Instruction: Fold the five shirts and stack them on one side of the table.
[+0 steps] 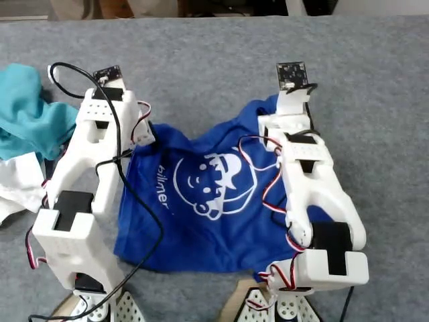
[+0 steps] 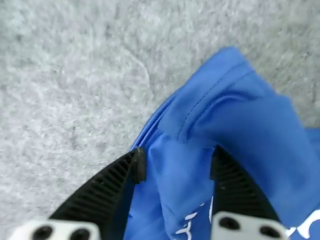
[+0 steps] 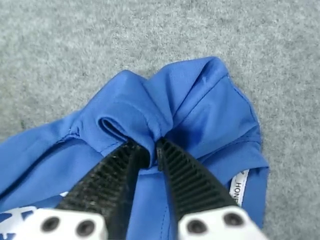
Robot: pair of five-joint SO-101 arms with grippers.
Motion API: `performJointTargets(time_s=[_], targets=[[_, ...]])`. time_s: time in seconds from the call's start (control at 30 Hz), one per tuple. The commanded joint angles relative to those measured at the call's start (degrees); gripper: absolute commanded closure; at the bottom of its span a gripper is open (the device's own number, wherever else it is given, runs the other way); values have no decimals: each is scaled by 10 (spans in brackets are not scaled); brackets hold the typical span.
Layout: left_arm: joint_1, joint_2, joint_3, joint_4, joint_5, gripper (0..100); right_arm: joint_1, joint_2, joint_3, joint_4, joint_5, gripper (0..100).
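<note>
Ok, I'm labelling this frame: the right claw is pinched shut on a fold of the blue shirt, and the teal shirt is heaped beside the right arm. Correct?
Not quite. The high view shows the teal shirt heaped beside the left arm, not the right. The rest holds: the right claw is pinched shut on a fold of the blue shirt.

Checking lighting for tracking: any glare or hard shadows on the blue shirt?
High view: even light, no glare on the blue shirt. Left wrist view: soft shade inside the left gripper. Right wrist view: dark folds at the right gripper.
</note>
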Motion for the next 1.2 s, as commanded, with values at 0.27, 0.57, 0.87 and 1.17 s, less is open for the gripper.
performJointTargets(time_s=[0.27,0.57,0.87,1.17], targets=[[8,-29,17,-67,13,780,7,0,-26,-8,-7,995],[8,-28,17,-89,46,922,7,0,-26,-8,-7,995],[7,-6,19,-131,78,925,7,0,-26,-8,-7,995],[4,54,18,-150,109,831,7,0,-25,-8,-7,995]])
